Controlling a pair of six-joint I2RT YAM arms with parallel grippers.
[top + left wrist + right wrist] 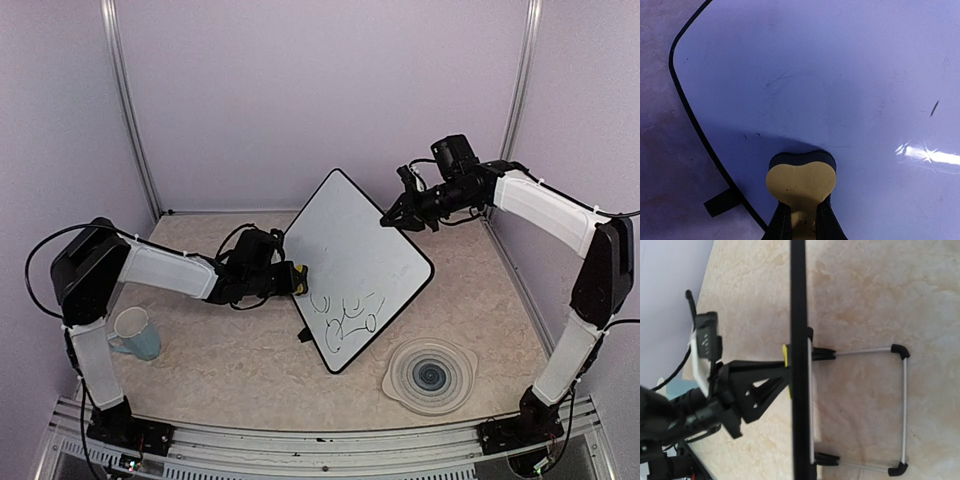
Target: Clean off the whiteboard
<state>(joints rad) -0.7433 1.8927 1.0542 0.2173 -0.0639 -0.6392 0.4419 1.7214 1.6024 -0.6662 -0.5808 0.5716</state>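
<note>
Pale lilac walls enclosed a marbled beige tabletop (pixel 230 370), at whose centre the whiteboard (pixel 355 250) stood tilted back on a thin wire stand (pixel 904 405), one corner toward the arms' bases. Black marker scribbles (pixel 345 318) occupied the board's near corner; the surface above them read as blank apart from faint traces and one short stroke (pixel 935 107). The left gripper (pixel 280 277), at the board's left edge, was clamped on a yellow heart-shaped eraser (pixel 801 182) whose dark felt faced the white surface. The right gripper (pixel 400 212), its jaws together, met the board's upper right edge and appeared to pinch the black frame there. A pale blue cup (pixel 135 333) stood well to the left of the board, and a round ribbed plate (pixel 430 375) lay near its lower right side. The board was judged light and stiff, with a smooth, slippery face; propped only on wire, it would probably tip or skid under wiping pressure, so the frame edge seemed the sensible place to hold it. The right wrist view showed the board edge-on, so neither that gripper's own fingers nor their contact with the frame could be confirmed there. The scribbles lay outside the left wrist view, and whether the felt actually touched the surface could not be told.
</note>
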